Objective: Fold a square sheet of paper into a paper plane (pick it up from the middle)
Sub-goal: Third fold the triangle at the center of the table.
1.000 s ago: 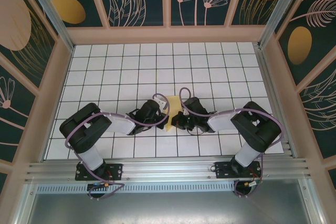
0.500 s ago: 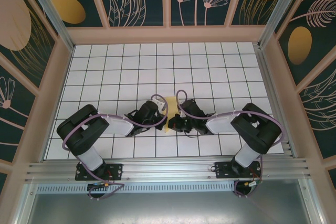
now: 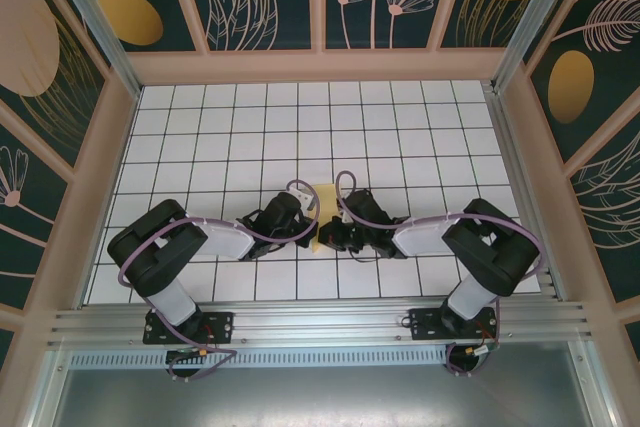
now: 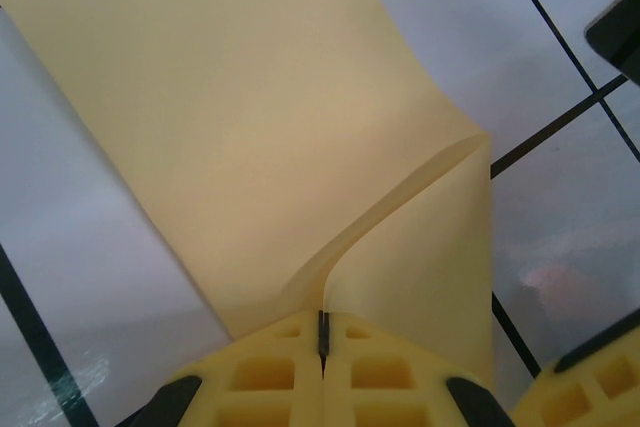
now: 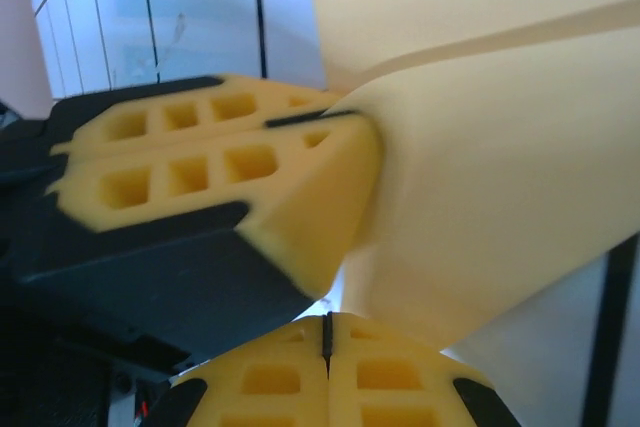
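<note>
Both arms meet near the middle of the white gridded table (image 3: 250, 137). The square sheet of paper (image 3: 328, 199) is caught between them, bowed and curling rather than lying flat. The left gripper (image 4: 322, 339) is clamped on the sheet's near edge. Its two pads (image 4: 265, 375) press together along a thin dark seam, and the paper rises straight out of that seam, one flap bending over to the right in a soft rounded curve. The right gripper (image 5: 327, 339) is likewise closed on the paper, pinching just beside the left one, whose pads meet the sheet from the left in the right wrist view. The paper is thin, matte, plain pale yellow. The pads are yellow foam moulded with square waffle pockets, set in black holders (image 5: 130, 267).
</note>
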Available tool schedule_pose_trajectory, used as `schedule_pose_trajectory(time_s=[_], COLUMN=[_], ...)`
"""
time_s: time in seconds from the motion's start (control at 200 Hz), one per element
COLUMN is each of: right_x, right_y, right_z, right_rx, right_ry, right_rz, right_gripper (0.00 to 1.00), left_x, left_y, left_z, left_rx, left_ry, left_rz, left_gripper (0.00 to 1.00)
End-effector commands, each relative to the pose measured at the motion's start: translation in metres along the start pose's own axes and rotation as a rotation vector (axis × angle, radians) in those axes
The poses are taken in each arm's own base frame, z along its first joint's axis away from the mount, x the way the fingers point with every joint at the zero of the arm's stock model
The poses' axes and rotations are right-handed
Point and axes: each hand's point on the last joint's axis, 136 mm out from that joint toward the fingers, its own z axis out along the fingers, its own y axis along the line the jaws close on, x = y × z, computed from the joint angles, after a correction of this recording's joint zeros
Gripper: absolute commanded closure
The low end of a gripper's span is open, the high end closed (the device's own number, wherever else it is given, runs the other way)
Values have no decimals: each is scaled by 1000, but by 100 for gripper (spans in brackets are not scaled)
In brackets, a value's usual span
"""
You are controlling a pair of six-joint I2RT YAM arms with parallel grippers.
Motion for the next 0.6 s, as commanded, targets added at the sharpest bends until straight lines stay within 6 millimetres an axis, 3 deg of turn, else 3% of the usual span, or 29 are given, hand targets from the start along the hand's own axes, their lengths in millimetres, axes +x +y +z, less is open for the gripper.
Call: schedule_pose_trajectory(time_s=[0.0, 0.315, 0.595], right_x=[7, 15, 13], right_y=[2, -25, -2], right_z=[3, 19, 6], right_rx=[-8, 52, 13], right_ry=[6, 21, 4], right_rz=[6, 52, 15], right_gripper=[93, 94, 94], left_x=[22, 23, 22], left_y=[15, 14, 14], left_z=[-1, -1, -1], left_rx=[-52, -44, -47], left_ry=[67, 71, 68], left_rz=[-27, -28, -26], left_gripper=[100, 100, 100])
